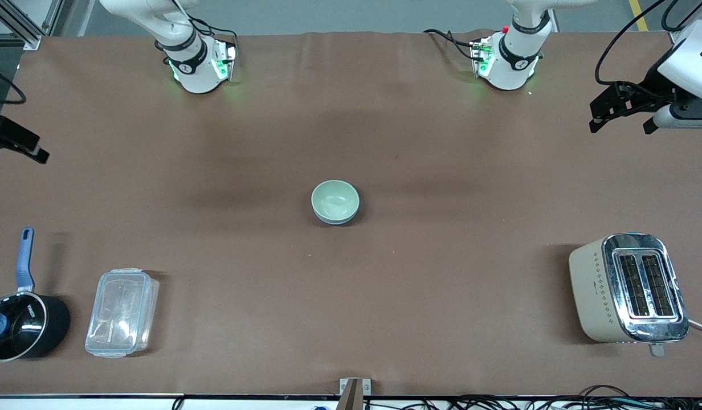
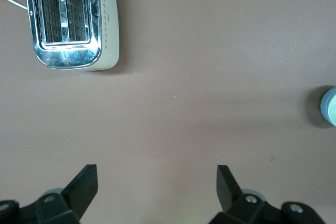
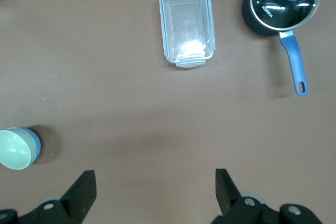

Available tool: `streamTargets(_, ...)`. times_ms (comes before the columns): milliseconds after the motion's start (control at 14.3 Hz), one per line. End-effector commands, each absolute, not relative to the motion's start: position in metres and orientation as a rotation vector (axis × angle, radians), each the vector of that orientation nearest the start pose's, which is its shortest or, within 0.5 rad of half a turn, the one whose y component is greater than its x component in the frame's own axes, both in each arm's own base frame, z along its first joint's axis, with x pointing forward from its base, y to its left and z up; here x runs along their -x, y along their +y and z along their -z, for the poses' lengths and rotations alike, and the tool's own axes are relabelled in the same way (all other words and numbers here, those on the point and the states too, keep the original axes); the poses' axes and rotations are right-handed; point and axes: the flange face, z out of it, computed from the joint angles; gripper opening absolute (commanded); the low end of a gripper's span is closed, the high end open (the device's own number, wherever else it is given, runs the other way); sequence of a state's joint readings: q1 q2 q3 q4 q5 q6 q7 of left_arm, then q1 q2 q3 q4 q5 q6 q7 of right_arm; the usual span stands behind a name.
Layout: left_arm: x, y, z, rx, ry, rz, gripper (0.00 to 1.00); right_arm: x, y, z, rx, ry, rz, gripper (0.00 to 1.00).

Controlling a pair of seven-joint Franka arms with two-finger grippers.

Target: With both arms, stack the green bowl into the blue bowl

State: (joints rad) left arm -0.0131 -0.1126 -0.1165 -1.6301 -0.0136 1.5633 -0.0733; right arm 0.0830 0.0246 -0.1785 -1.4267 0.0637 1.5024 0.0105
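Green bowl (image 1: 335,200) nested in blue bowl (image 1: 339,217), mid-table, well apart from both grippers; left gripper (image 2: 156,184) and right gripper (image 3: 155,188) spread, empty, raised; risk slight: a returning arm nudging the stack

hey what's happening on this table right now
Nothing is being handled at this moment. The green bowl already sits nested inside the blue bowl at the middle of the table. The left tool hangs open over bare table toward the left arm's end, and the right tool hangs open toward the right arm's end. Neither holds anything.
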Motion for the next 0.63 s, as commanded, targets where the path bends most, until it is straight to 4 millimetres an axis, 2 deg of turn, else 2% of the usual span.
streamTargets(0, -0.517, -0.074, -0.659, 3.127, 0.114, 0.085, 1.0, -0.538, -0.044, -0.69, 3.106, 0.16, 0.085, 1.0)
streamTargets(210, -0.517, -0.073, -0.659, 3.127, 0.114, 0.085, 1.0, -0.527, -0.048, -0.693, 3.106, 0.178, 0.045, 0.99)
streamTargets(420, -0.518, -0.073, -0.658, 3.127, 0.117, 0.083, 1.0, -0.527, -0.051, -0.697, 3.115, 0.181, 0.044, 0.98)
streamTargets(561, -0.518, -0.073, -0.658, 3.127, 0.117, 0.083, 1.0, -0.525, -0.05, -0.709, 3.157, 0.176, 0.067, 0.98)
